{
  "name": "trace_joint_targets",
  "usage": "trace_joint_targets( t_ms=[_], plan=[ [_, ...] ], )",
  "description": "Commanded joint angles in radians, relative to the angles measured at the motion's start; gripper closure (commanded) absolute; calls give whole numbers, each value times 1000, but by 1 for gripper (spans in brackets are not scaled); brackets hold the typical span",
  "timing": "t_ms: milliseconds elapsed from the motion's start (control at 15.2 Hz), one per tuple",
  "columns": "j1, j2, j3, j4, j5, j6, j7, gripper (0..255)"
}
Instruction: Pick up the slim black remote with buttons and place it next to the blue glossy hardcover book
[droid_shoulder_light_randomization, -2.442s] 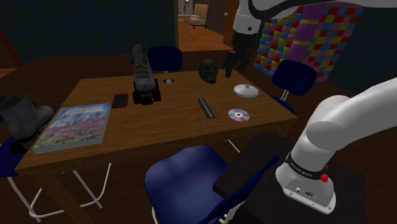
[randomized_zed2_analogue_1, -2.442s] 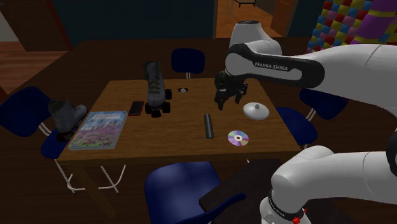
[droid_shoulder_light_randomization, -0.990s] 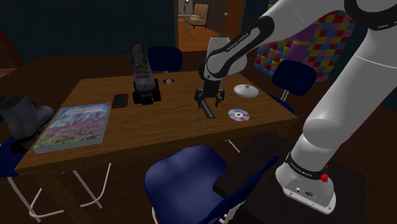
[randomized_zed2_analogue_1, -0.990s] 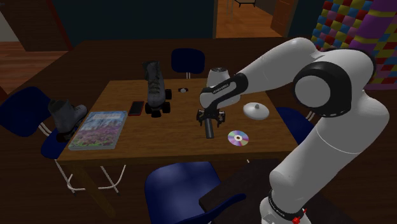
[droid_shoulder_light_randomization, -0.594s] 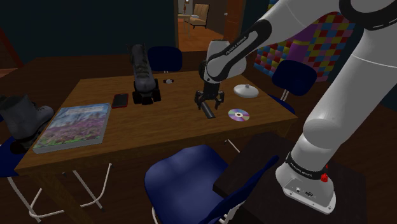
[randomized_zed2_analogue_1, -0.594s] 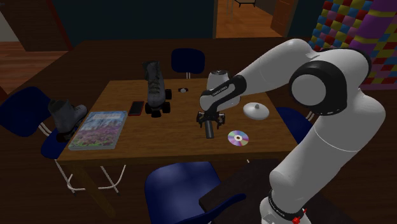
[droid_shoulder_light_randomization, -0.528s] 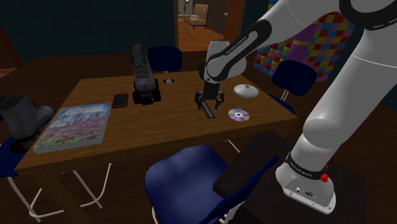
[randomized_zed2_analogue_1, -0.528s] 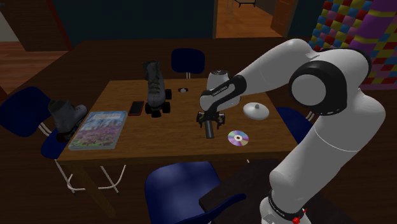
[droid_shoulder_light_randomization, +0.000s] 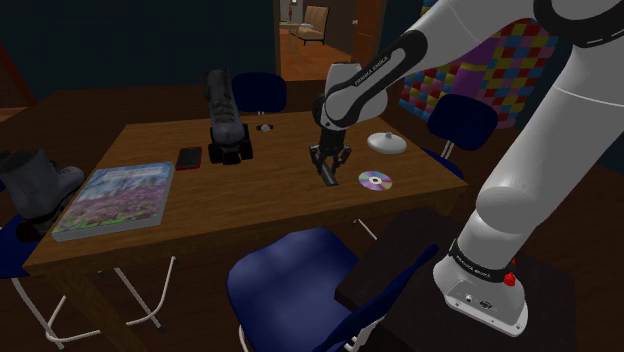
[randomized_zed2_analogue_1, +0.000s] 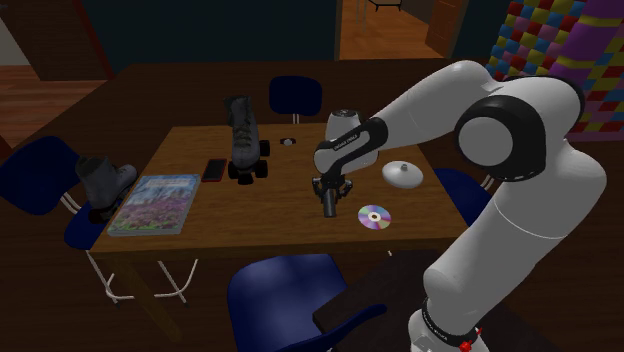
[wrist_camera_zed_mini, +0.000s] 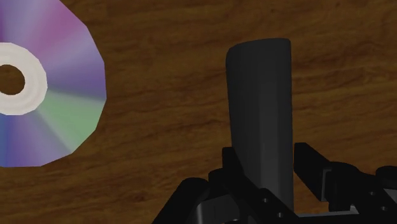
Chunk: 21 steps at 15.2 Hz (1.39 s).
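Remote (wrist_camera_zed_mini: 259, 95) now clamped between my just-closed fingers (wrist_camera_zed_mini: 308, 162) on the table (wrist_camera_zed_mini: 159, 95), ready to lift toward the book (droid_shoulder_light_randomization: 115, 198).

I see the remote (wrist_camera_zed_mini: 259, 108), a slim, plain black bar, flat near the middle of the desk (droid_shoulder_light_randomization: 270, 190), one end clasped between the jaws. The book (droid_shoulder_light_randomization: 115, 198), flowers on its cover, lies flat toward the shoulder view's left, well apart.
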Motion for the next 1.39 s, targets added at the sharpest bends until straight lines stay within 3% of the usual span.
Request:
trace_joint_targets(
  t_ms=[0, 198, 1320],
  plan=[
    [2, 2, 2, 0, 1, 0, 0, 255],
    [2, 3, 2, -2, 1, 3, -1, 255],
    [0, -146, -7, 96, 4, -243, 7, 255]
  ],
)
